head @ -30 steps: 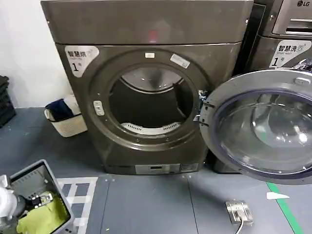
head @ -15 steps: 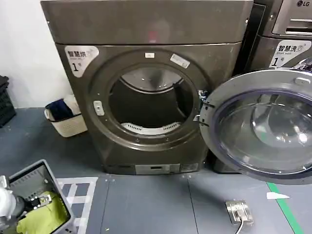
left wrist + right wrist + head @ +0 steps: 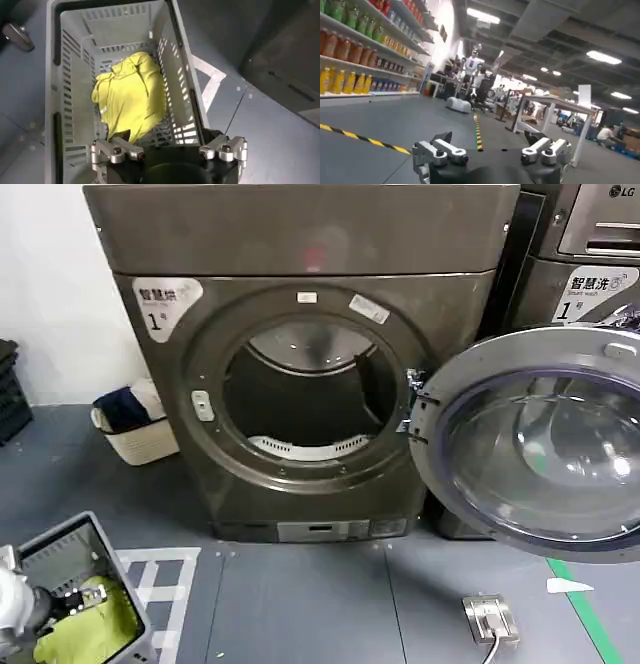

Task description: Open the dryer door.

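Fingers of the left gripper (image 3: 169, 150) stand apart and hold nothing, hanging over a grey slatted laundry basket (image 3: 57, 90) with a crumpled yellow garment (image 3: 131, 95) lying on its bottom. From the head view that arm sits low at the robot's left, by the same basket (image 3: 60, 549) on the dark grey floor (image 3: 300, 604). The right gripper (image 3: 492, 152) also has its fingers spread wide and empty, pointed away toward an open hall with stocked shelves (image 3: 355, 45) along one wall.

Straight ahead stands the grey-bronze dryer (image 3: 300, 244) marked "1". Its drum opening (image 3: 305, 399) is uncovered. The dryer door (image 3: 540, 444) is swung fully out to the robot's right on its hinge, its chrome rim and glass centre facing the camera, in front of the neighbouring LG machine (image 3: 590, 254). A cream hamper (image 3: 135, 429) of clothes sits by the wall to the dryer's left, and a small metal floor socket (image 3: 488, 619) lies near the door.
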